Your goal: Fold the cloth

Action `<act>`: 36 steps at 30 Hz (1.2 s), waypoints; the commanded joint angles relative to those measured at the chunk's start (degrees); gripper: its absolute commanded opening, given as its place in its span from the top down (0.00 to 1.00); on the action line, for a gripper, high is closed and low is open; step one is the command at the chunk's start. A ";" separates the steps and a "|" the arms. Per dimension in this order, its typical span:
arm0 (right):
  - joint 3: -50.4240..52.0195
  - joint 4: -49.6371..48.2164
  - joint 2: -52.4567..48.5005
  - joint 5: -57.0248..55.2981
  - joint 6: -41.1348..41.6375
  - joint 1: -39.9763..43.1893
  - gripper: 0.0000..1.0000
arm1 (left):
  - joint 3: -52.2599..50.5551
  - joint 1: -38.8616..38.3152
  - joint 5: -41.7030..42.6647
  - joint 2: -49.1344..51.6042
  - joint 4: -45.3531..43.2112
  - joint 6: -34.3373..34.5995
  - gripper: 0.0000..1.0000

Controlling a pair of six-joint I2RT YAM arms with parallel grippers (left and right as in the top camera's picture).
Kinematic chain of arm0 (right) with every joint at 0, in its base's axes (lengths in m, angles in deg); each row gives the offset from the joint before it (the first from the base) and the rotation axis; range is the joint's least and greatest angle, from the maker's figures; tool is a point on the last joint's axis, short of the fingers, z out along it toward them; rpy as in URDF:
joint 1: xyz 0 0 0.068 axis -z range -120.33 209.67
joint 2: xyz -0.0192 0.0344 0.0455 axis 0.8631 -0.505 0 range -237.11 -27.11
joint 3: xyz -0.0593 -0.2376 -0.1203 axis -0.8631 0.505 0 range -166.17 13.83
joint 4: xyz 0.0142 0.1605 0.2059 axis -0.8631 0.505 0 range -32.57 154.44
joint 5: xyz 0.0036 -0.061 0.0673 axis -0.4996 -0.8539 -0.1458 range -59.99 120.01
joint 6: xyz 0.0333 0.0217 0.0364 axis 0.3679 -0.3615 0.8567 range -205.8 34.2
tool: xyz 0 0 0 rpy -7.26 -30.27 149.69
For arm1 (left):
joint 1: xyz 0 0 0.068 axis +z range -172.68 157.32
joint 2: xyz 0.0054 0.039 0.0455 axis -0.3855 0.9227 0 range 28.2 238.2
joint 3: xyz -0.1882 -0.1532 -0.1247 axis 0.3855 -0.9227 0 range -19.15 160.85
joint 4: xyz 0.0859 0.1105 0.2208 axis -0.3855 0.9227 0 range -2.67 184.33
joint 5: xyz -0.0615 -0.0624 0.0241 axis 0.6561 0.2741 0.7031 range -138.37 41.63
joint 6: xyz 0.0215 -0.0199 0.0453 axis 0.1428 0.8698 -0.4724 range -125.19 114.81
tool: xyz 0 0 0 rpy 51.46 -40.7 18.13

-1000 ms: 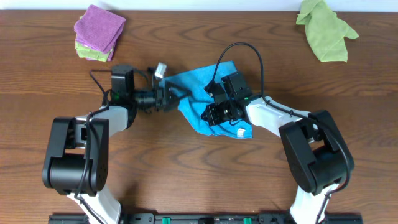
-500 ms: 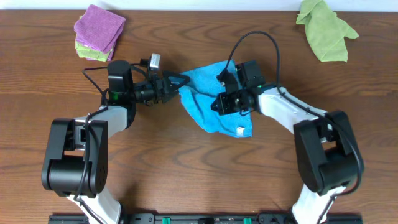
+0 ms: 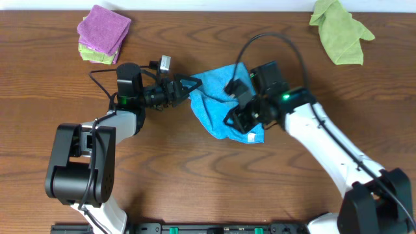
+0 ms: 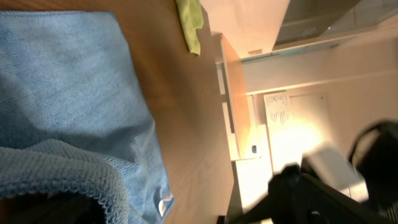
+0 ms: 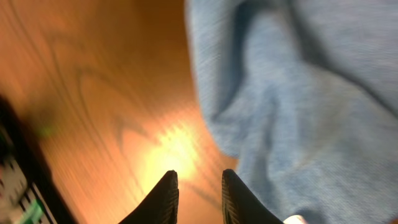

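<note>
- The cloth [image 3: 221, 104] lies rumpled at the middle of the tabletop [image 3: 195, 175], a little nearer the far edge than the near one. It is not yet folded flat.
- Its long axis runs roughly from the far edge towards the near edge, leaning to the right. The small white tag [image 3: 251, 137] sits at the cloth's near right corner.
- The left gripper [image 3: 190, 86] meets the cloth at its left corner. In the left wrist view, bunched fabric [image 4: 68, 93] sits right at the foot of the frame, but the jaws are wide open and do not hold that edge.
- The right gripper [image 3: 233, 121] hangs over the near right part of the cloth, just beside the tag. In the right wrist view [image 5: 198, 193] the jaws stand slightly parted with bare wood between them, grasping nothing. The cloth [image 5: 298, 112] lies to one side of them.
- The relation that matters: the left arm is at the left corner and the free tagged corner lies closest to the right jaws. A fold would likely carry one side across the long axis onto the other.
- The surface is smooth brown wood, so the soft fabric will probably slide and drag rather than stay put.
- There is room to work. A purple cloth [image 3: 103, 29] sits near the far left corner and an olive-green cloth [image 3: 339, 29] near the far right corner, both well apart from the work.
</note>
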 commanded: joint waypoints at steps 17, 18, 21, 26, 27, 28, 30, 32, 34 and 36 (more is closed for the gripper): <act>1.33 -7.65 -6.12 -41.44 -2.73 -20.98 0.60 | 0.31 -0.20 -2.47 -0.79 -0.63 0.02 0.05; 1.33 -7.65 -6.93 -42.23 -2.71 -21.49 0.60 | 0.31 -0.20 -2.49 -0.79 -0.63 0.02 0.05; 1.33 -7.69 -8.61 -42.99 -2.12 -22.64 0.61 | 0.31 -0.20 -2.99 -0.79 -0.63 0.02 0.05; 1.33 -9.66 -8.76 -43.50 -0.74 -23.26 0.58 | 0.31 -0.15 -4.57 -0.79 -0.61 0.24 0.05; 1.36 -9.94 -8.87 -43.36 -0.66 -23.26 0.59 | 0.31 -0.15 -4.61 -0.79 -0.61 0.24 0.05; 1.36 -10.34 -9.03 -43.36 -0.63 -23.32 0.59 | 0.31 -0.15 -4.59 -0.79 -0.61 0.24 0.05; 1.66 -12.09 -9.64 -42.77 -0.66 -23.43 0.60 | 0.31 -0.15 -4.61 -0.79 -0.61 0.26 0.05; 1.77 -13.07 -10.43 -42.73 -0.66 -23.52 0.59 | 0.31 -0.15 -4.61 -0.79 -0.61 0.48 0.05; 1.77 -13.31 -10.84 -42.71 -0.66 -23.52 0.59 | 0.31 -0.15 -4.61 -0.79 -0.61 0.68 0.05; 1.79 -13.27 -10.95 -41.29 -0.68 -23.52 0.59 | 0.31 -0.15 -4.74 -0.79 -0.61 0.70 0.05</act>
